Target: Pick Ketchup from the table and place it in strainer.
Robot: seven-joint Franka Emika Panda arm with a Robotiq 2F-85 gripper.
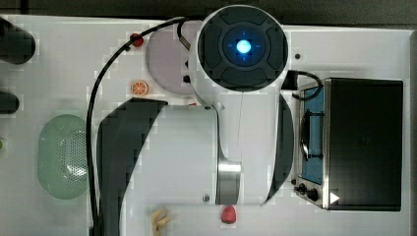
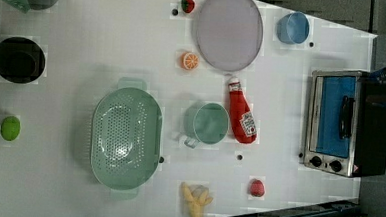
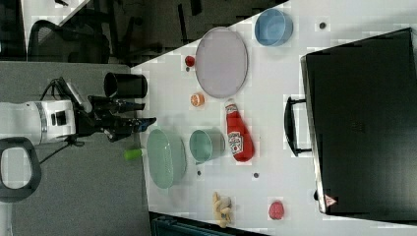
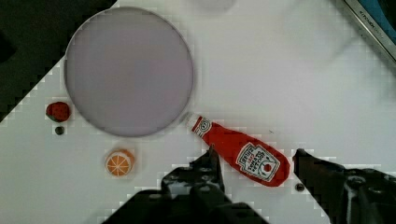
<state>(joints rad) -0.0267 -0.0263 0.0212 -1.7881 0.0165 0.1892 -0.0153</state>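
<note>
The Ketchup (image 2: pixel 242 113) is a slim red bottle with a white cap and label. It lies flat on the white table between the green cup (image 2: pixel 207 123) and the toaster oven (image 2: pixel 338 121), cap toward the plate (image 2: pixel 229 29). The pale mint strainer (image 2: pixel 125 137) sits on the other side of the cup and holds nothing. My gripper (image 4: pixel 256 154) is open and hangs well above the Ketchup (image 4: pixel 240 151), one finger showing on each side of the bottle. In the right view the gripper (image 3: pixel 145 114) is raised high off the table, far from the Ketchup (image 3: pixel 238 132) and the strainer (image 3: pixel 166 158).
Around the grey-lilac plate (image 4: pixel 130 70) lie an orange slice (image 4: pixel 119 162) and a strawberry (image 4: pixel 58 111). A blue cup (image 2: pixel 292 27), black cup (image 2: pixel 19 59), lime (image 2: pixel 10 128), red piece (image 2: pixel 257 187) and yellow item (image 2: pixel 196 201) lie around the table. In the top view the arm covers the table's middle.
</note>
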